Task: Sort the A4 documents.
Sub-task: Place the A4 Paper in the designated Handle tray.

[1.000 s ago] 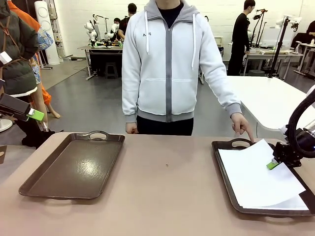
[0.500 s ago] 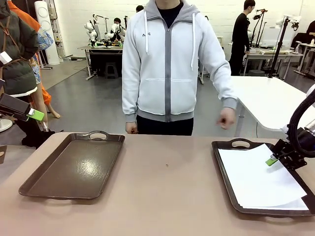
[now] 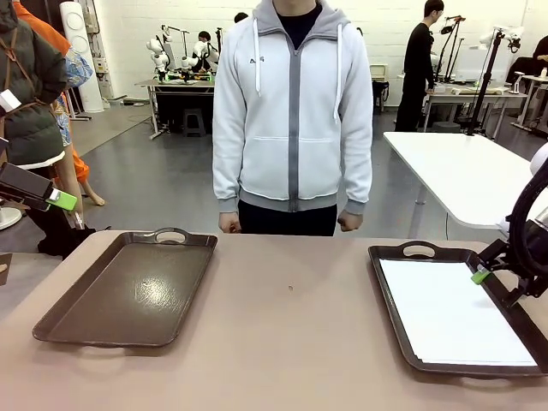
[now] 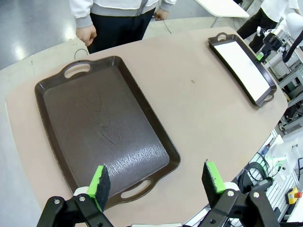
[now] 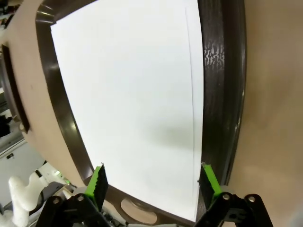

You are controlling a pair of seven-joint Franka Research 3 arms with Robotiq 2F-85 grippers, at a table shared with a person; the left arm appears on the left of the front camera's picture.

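White thin A4 paper sheets (image 3: 454,312) lie flat in dark brown handled tray (image 3: 390,282), robot's rt side. Rt gripper (image 5: 151,184) wide, holding nothing, above sheets. Left gripper (image 4: 156,182) wide, empty.

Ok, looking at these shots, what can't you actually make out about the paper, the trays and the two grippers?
- A4 documents in the right tray: sheet count unreadable; edges overlap, front and right wrist views.
- Right tray: near right corner cut off by the front view's edge.
- Right gripper: one green pad shows in front; its body hides the rest.
- Left gripper: base cut off by the left wrist view's bottom edge, above the left tray.
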